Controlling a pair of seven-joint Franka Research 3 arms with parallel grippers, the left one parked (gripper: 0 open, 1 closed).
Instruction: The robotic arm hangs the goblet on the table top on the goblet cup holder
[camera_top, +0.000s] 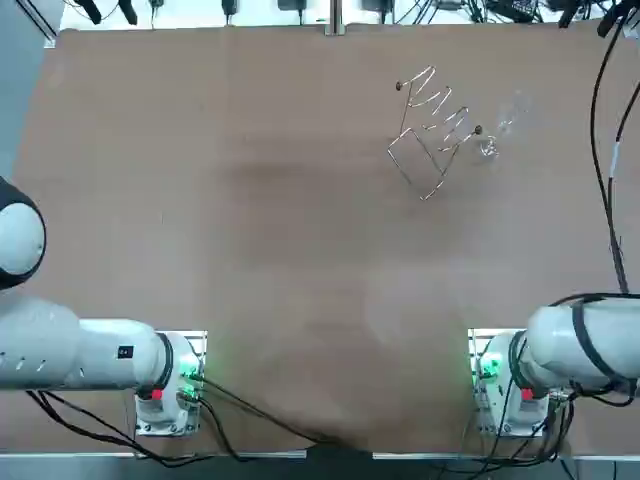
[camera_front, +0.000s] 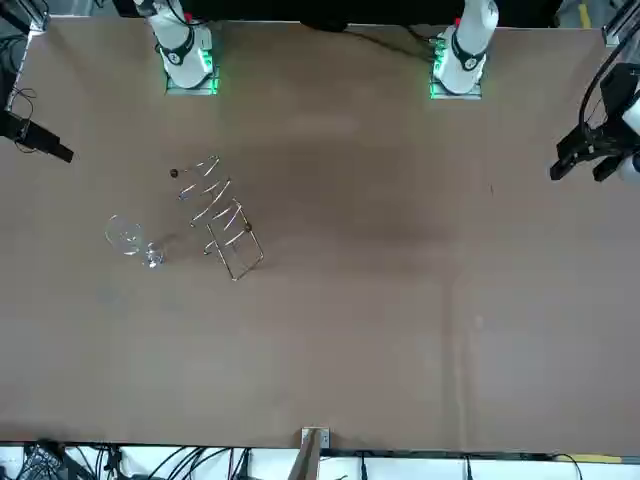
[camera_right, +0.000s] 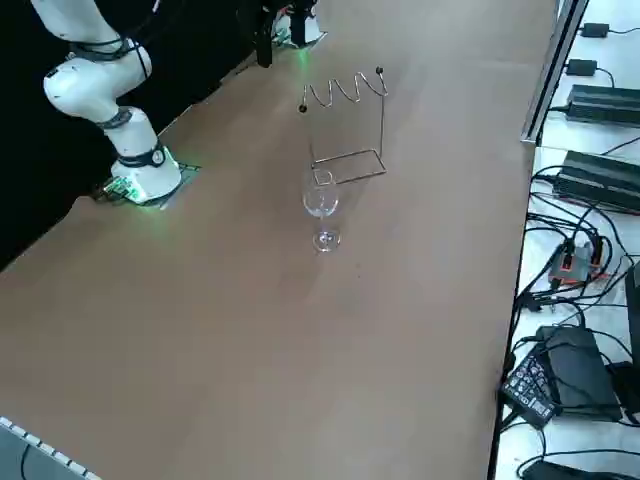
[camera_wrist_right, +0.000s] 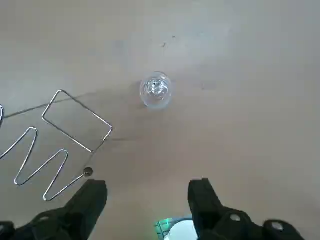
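- The right hand (camera_wrist_right: 148, 186) hangs above the counter (camera_top: 250, 250), looking down on it. Its two fingers (camera_wrist_right: 95, 192) are spread wide, with nothing between them and nothing touching them.
- The goblet (camera_right: 322, 205) stands upright on its foot on the counter, seen from straight above in the wrist view, its rim a small clear ring.
- The goblet cup holder (camera_right: 345, 130), bent from wire with a zigzag top rail, stands just beside the goblet; the two are not touching.

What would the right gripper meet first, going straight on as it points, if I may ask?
Probably the goblet, about in line below the open right gripper over the table; depth is unclear.
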